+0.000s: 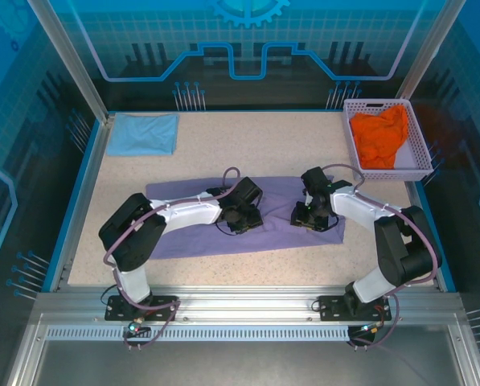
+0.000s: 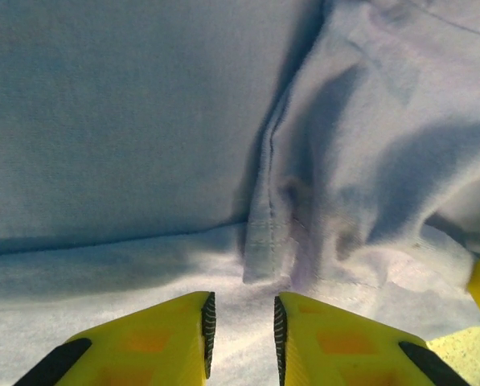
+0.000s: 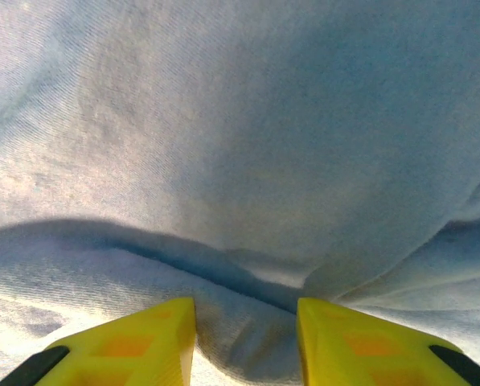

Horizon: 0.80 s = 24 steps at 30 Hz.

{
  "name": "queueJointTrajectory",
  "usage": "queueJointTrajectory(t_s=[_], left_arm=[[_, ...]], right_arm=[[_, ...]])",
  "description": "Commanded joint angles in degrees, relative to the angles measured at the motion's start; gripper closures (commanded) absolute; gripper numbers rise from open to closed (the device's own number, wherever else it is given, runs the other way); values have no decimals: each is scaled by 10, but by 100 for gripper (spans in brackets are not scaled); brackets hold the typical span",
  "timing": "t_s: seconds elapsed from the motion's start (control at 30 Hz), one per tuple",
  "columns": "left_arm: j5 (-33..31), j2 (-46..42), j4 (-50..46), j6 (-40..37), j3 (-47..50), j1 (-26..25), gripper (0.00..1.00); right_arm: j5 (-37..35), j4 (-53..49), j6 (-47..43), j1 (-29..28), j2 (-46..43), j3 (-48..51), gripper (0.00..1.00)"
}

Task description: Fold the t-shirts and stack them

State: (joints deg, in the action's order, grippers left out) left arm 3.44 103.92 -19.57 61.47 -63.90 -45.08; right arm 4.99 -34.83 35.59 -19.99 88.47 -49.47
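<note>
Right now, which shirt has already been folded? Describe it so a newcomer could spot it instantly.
Start at the speckled beige table and go to its far left corner. There lies a flat, light blue cloth t-shirt, folded into a neat rectangle. Unlike the large lavender-purple t-shirt spread mid-table, or the crumpled orange t-shirt in the pale lattice plastic basket, it lies apart from both arms.

No readable text, label, brand, number or sign shows on anything here

Both arms reach inward and low, left pincer (image 2: 241,334) and right pincer (image 3: 246,338) each slightly parted.
</note>
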Motion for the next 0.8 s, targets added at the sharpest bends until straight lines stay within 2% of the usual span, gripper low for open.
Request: queueJointTrajectory(t_s=[0.0, 0.3, 0.77], left_arm=[[9, 16, 7, 13, -2, -4, 71], [14, 27, 14, 14, -14, -4, 67], [17, 58, -29, -13, -66, -8, 69]], right_arm=[[7, -2, 3, -8, 7, -2, 62], [5, -2, 0, -7, 10, -2, 62], [3, -2, 1, -8, 14, 0, 62]])
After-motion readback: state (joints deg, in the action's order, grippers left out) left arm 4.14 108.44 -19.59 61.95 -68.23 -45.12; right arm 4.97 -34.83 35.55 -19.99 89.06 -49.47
